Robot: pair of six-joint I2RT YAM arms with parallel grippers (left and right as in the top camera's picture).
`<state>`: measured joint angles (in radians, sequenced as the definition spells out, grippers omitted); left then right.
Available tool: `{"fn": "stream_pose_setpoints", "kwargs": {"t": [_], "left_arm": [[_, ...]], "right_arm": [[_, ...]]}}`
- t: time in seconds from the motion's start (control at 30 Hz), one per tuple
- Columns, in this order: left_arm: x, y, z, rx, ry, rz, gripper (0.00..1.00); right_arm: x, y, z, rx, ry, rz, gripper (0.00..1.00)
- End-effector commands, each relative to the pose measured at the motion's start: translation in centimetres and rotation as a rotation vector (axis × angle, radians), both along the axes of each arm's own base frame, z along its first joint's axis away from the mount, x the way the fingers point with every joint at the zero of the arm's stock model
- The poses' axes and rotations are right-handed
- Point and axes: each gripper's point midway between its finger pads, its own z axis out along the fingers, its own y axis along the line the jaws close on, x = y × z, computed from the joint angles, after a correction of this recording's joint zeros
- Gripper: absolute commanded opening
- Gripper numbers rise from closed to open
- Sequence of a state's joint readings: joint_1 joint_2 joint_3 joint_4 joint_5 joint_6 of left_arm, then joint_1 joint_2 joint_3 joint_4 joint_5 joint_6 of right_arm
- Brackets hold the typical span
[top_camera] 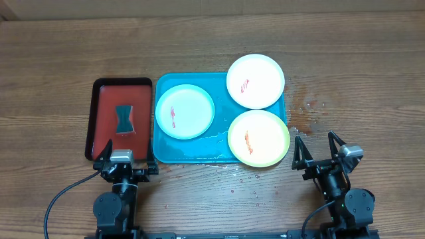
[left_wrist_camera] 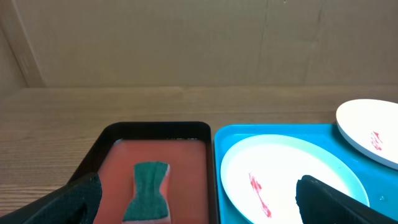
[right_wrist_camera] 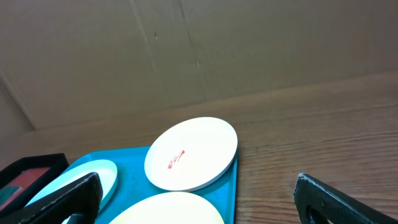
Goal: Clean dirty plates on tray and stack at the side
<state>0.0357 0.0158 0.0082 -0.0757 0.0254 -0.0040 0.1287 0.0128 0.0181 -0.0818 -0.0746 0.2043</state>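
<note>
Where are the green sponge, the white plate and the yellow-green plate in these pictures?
green sponge (top_camera: 124, 119), overhead view, its narrow middle.
white plate (top_camera: 255, 81), overhead view, bare centre right of the red smear.
yellow-green plate (top_camera: 259, 138), overhead view, bare centre right of the smear.

No legible text, label, brand or no. in any of the 3 views. Red-orange marks on the pale blue plate (top_camera: 184, 111), white plate (top_camera: 255, 81) & yellow-green plate (top_camera: 259, 138) were smears, not chars.
</note>
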Motion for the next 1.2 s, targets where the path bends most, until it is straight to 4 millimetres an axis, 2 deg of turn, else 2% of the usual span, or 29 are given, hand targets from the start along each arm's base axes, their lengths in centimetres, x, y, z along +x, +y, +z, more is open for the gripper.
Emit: {"fn": "stream_pose_setpoints", "kwargs": {"t": [0.0, 0.3, 0.5, 0.67, 1.0, 1.17], "left_arm": [[0.0, 0.4, 0.0, 0.009, -0.002, 0.016, 1.00], [0.0, 0.4, 0.2, 0.008, -0.010, 0.015, 1.00], [-0.1, -2.2, 0.4, -0.002, -0.021, -0.133, 1.00], [-0.4, -3.0, 1.1, -0.005, -0.021, -0.181, 1.00], [-2.5, -4.3, 6.0, -0.027, 0.074, -0.249, 1.00], [-3.4, -4.9, 8.7, -0.059, 0.180, -0.282, 1.00]], "right_arm": [[0.0, 0.1, -0.1, -0.017, -0.009, 0.007, 1.00], [0.1, -0.3, -0.2, -0.018, -0.008, -0.020, 1.00], [-0.1, 0.3, -0.1, -0.017, -0.010, 0.017, 1.00], [-0.4, 1.2, 0.6, -0.014, -0.035, 0.075, 1.00], [-2.5, 3.4, 5.4, -0.011, -0.087, 0.217, 1.00], [-4.0, 3.1, 9.3, -0.012, -0.090, 0.211, 1.00]]}}
